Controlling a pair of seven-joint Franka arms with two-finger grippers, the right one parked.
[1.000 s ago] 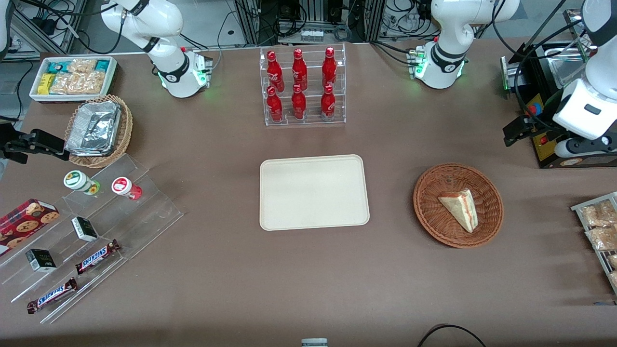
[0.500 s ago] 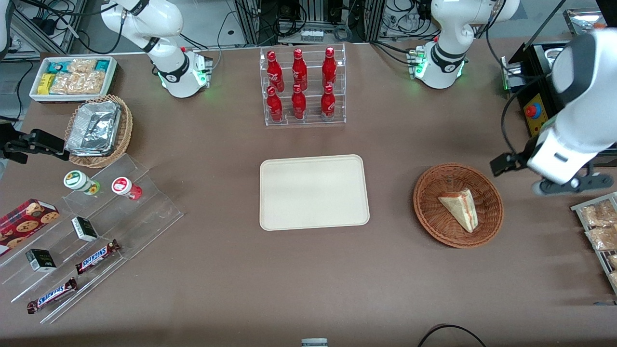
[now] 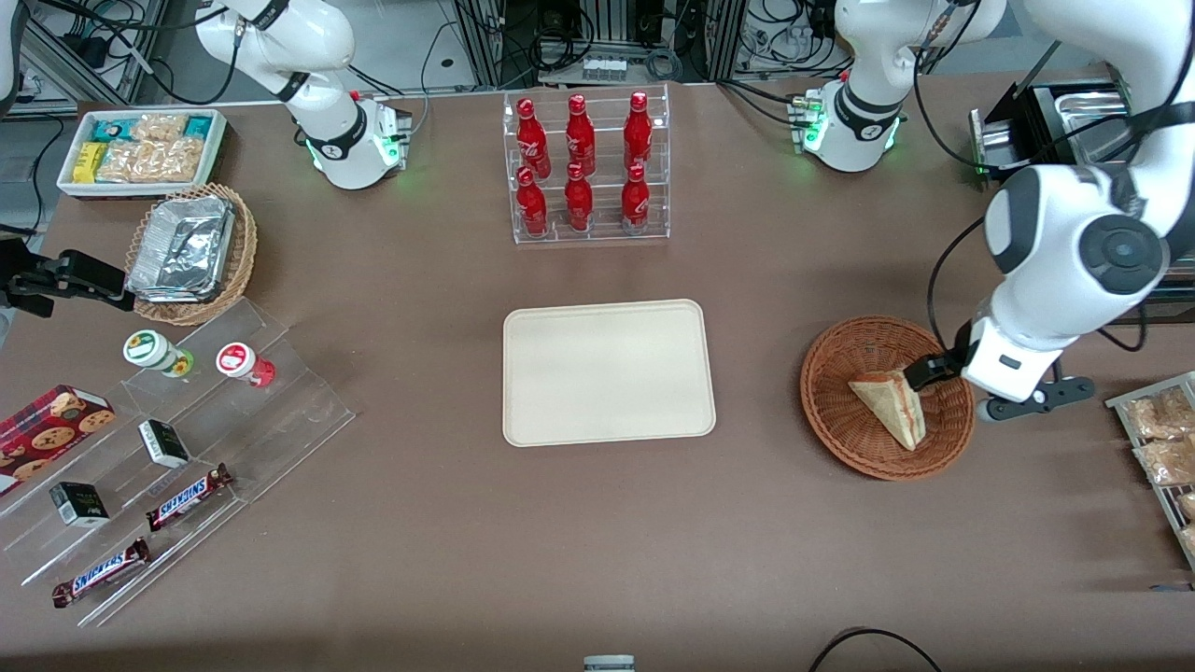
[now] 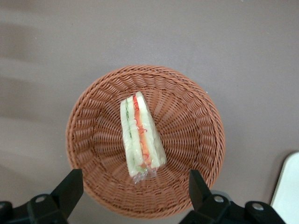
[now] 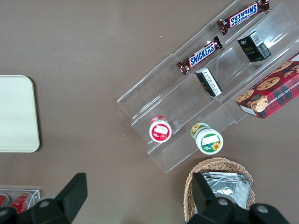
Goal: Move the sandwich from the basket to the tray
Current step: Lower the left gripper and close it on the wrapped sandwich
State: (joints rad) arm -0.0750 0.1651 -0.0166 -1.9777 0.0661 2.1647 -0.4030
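Observation:
The sandwich (image 3: 892, 401), a pale wedge with a red and green filling stripe, lies in the reddish-brown wicker basket (image 3: 840, 439) toward the working arm's end of the table. My left gripper (image 3: 934, 371) hangs above the basket's rim, just beside the sandwich. In the left wrist view the gripper (image 4: 133, 191) is open and empty, its black fingertips (image 4: 70, 186) spread wide above the basket (image 4: 187, 116), with the sandwich (image 4: 140, 137) below and not touched. The cream tray (image 3: 607, 373) lies empty at mid-table; its corner shows in the left wrist view (image 4: 287, 186).
A clear rack of red bottles (image 3: 583, 168) stands farther from the camera than the tray. A wire rack of bagged pastries (image 3: 1162, 448) lies beside the basket at the table's end. A black machine (image 3: 1055, 112) stands near the working arm's base. Acrylic snack steps (image 3: 187, 448) are toward the parked arm's end.
My left arm has swung down from the table's end toward the basket. Its gripper now hangs over the basket's rim beside the sandwich. The sandwich and tray have not moved.

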